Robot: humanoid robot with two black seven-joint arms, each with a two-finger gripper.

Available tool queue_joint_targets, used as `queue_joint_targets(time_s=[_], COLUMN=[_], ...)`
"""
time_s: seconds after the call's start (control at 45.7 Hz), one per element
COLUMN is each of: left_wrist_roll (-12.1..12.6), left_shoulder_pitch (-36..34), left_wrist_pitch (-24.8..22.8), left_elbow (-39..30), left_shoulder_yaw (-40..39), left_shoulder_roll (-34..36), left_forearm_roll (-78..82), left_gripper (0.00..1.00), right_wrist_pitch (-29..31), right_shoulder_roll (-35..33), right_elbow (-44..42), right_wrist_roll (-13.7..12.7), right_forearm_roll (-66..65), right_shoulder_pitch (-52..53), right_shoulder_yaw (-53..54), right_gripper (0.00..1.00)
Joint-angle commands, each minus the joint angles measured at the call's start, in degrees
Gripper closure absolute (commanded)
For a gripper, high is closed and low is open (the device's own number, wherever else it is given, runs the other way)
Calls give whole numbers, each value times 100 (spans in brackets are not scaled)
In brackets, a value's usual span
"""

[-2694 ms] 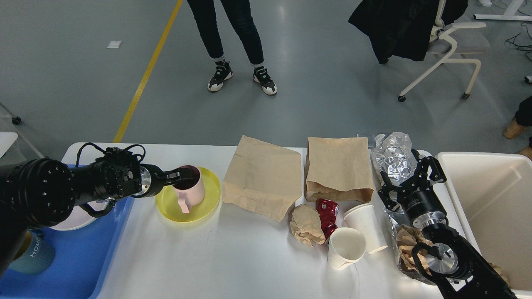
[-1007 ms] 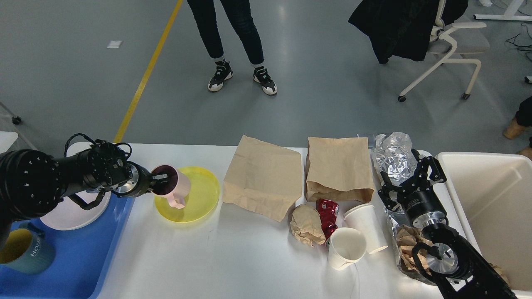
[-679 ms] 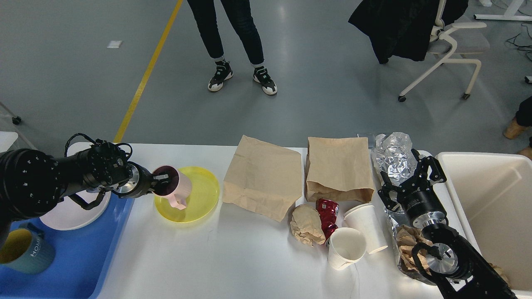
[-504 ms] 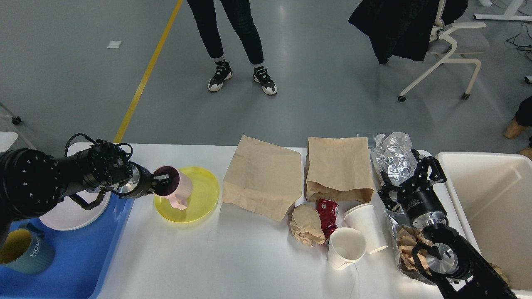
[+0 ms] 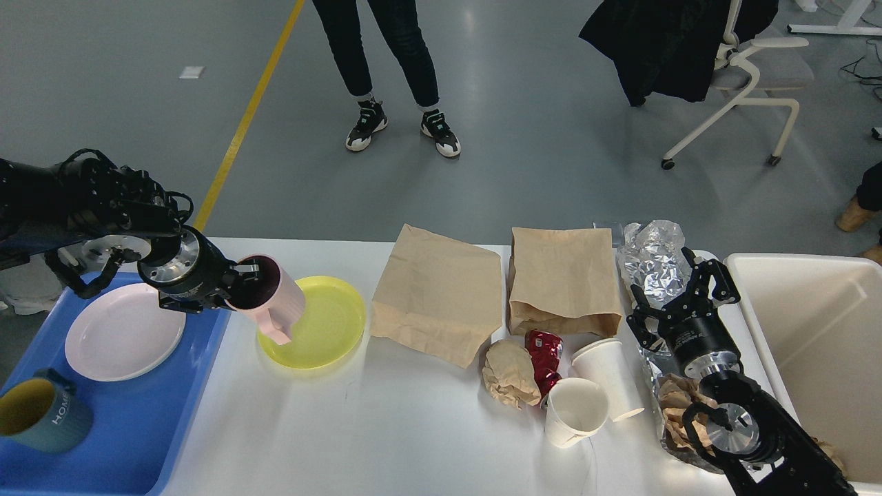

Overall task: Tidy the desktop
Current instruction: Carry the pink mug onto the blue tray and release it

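Observation:
The white desktop [image 5: 386, 427] spans the view. My left gripper [image 5: 242, 273] is shut on the rim of a pink mug [image 5: 270, 297] and holds it tilted in the air above the left edge of a yellow plate [image 5: 324, 324]. My right gripper [image 5: 679, 293] is open and empty, its fingers spread over crumpled silver foil [image 5: 651, 258] at the desktop's right end. Two flat brown paper bags [image 5: 441, 293] [image 5: 561, 279], a brown paper ball [image 5: 508, 373], a crushed red can [image 5: 543, 353] and two white paper cups [image 5: 575, 413] [image 5: 610, 375] lie on the desktop.
A blue tray [image 5: 148, 420] at the left holds a pink-white plate [image 5: 120, 334] and a teal mug [image 5: 41, 417]. A cream bin [image 5: 820, 351] stands at the right. Crumpled brown paper [image 5: 679, 406] lies under my right arm. A person [image 5: 386, 62] and a chair [image 5: 744, 76] stand beyond the desktop.
My left gripper has lifted the pink mug off the yellow plate and drawn it up and to the left, tilting it. The right arm has not moved.

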Motion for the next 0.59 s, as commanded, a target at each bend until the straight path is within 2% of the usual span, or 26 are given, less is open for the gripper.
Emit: queue_joint_targets(time_s=[0.0, 0.241, 0.307, 0.416, 0.569], left_wrist_roll=[-55, -82, -82, -90, -99], left_shoulder_pitch=[-1082, -2595, -2894, -3500, -4107], left_wrist_pitch=[-26, -140, -438, -1238, -1801], left_elbow=[-1230, -2769, -2954, -3069, -3069], left_shoulder_yaw=[487, 1067, 1199, 1471, 1613], left_shoulder_roll=[120, 102, 128, 251, 436], left_forearm_roll=[8, 105, 228, 334, 351], left_gripper=[100, 100, 100, 100, 100], right_wrist_pitch=[5, -3, -3, -3, -3], right_shoulder_roll=[0, 0, 0, 0, 0], right_elbow=[-4, -4, -4, -4, -4], right_wrist_roll=[6, -3, 5, 6, 5], right_forearm_roll=[0, 0, 0, 0, 0], right_shoulder_pitch=[0, 0, 0, 0, 0], right_shoulder_yaw=[0, 0, 0, 0, 0], right_gripper=[0, 0, 0, 0, 0])
